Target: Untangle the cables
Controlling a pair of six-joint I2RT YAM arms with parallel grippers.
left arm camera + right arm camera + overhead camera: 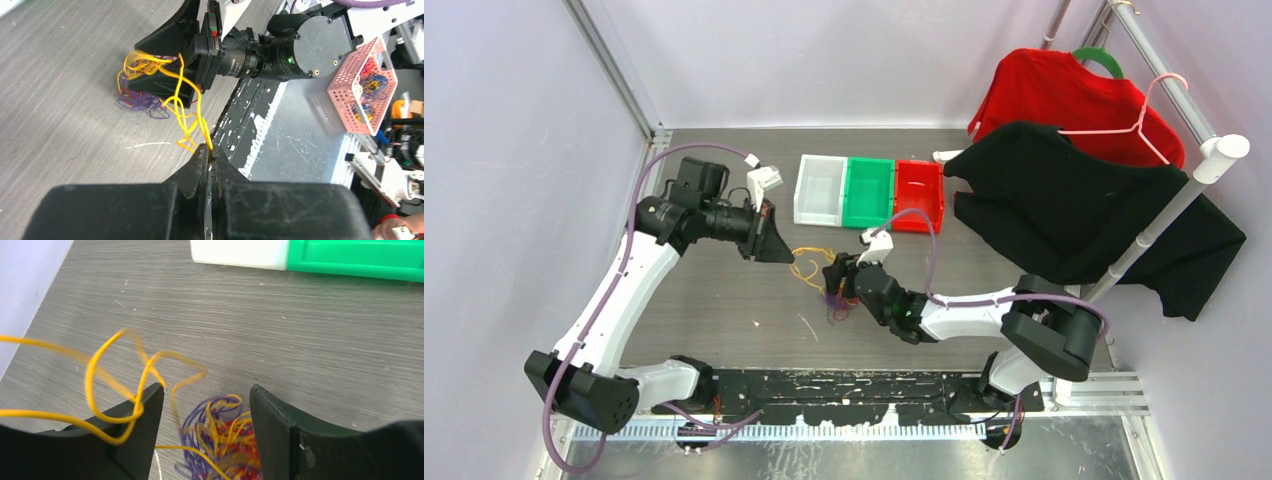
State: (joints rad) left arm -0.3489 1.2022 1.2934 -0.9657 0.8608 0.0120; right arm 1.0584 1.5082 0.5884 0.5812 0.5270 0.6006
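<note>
two robot arms reach over a grey table (724, 300), claws facing each other close together. the left claw (211, 152) is pressed fully shut, pinching a yellow cable (187, 112) right at its tips. from that pinch the yellow cable runs off in loose, twisting loops toward the right claw (205, 410) just ahead of it.

the right claw stands open, its two fingers (145, 415) apart and clamped on nothing. a small clump (225, 435) of purple, red and yellow cables lies on the table in the gap between those fingers. one loop of the yellow cable hooks across the tip of one finger, blurred in the right wrist view, and trails off past that finger's outer side.

beyond the right claw's tips, farther across the table, a white bin (820, 190), a green bin (869, 190) and a red bin (919, 195) sit in a row, touching side to side.

well off to the right claw's right, a rack (1169, 210) carries a black shirt (1074, 215) and, behind it, a red shirt (1064, 95).

in the left wrist view, past the right arm and off the table's near edge, a pink basket (350, 65) holds more coloured strands.
</note>
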